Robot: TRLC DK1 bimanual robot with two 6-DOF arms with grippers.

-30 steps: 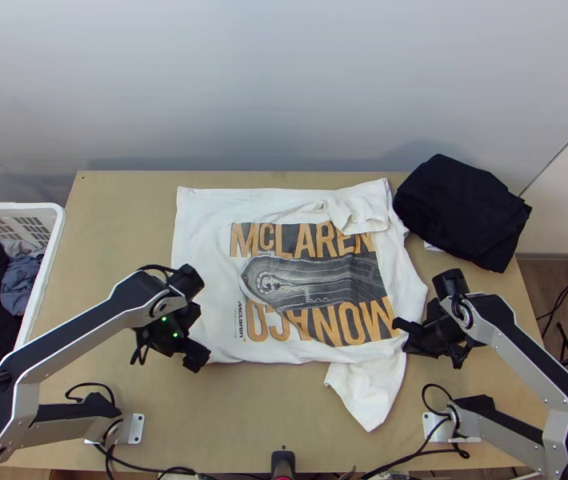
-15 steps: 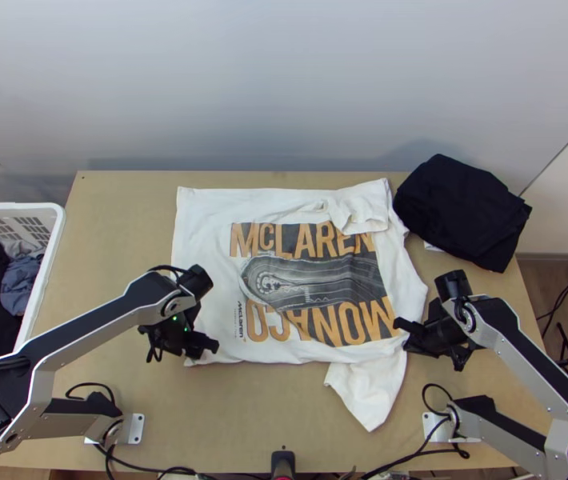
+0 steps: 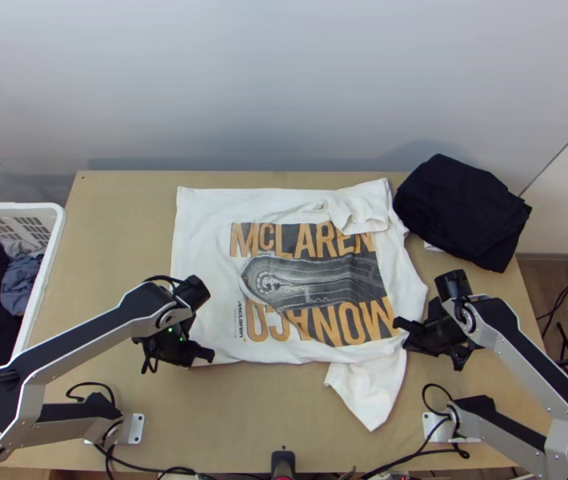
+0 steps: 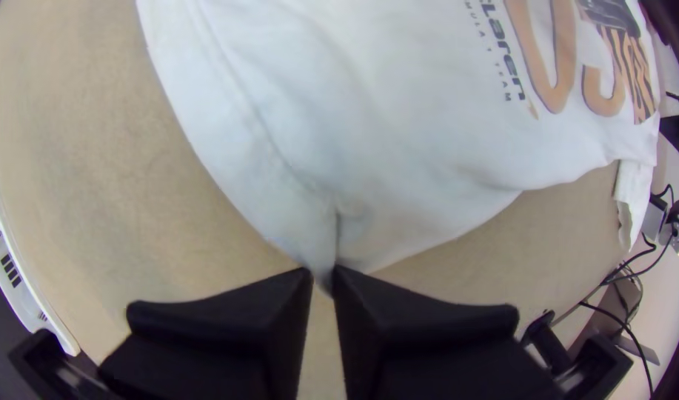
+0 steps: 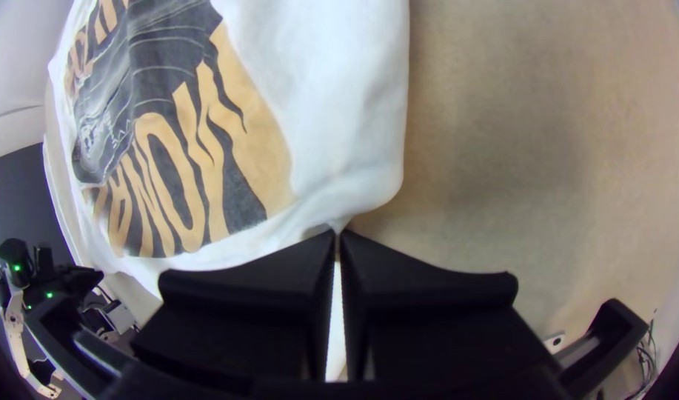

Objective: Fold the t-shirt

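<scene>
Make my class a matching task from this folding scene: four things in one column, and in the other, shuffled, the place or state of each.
1. White t-shirt
2. Black cloth pile
3. Laundry basket
4. Right gripper

A. Beside the left edge of the table, with clothes inside
B. Fingers closed on an edge of white fabric
C. Spread out, printed side up
D. At the table's far right corner

Pairs: 1-C, 2-D, 3-A, 4-B

Open tabletop between basket and shirt
</scene>
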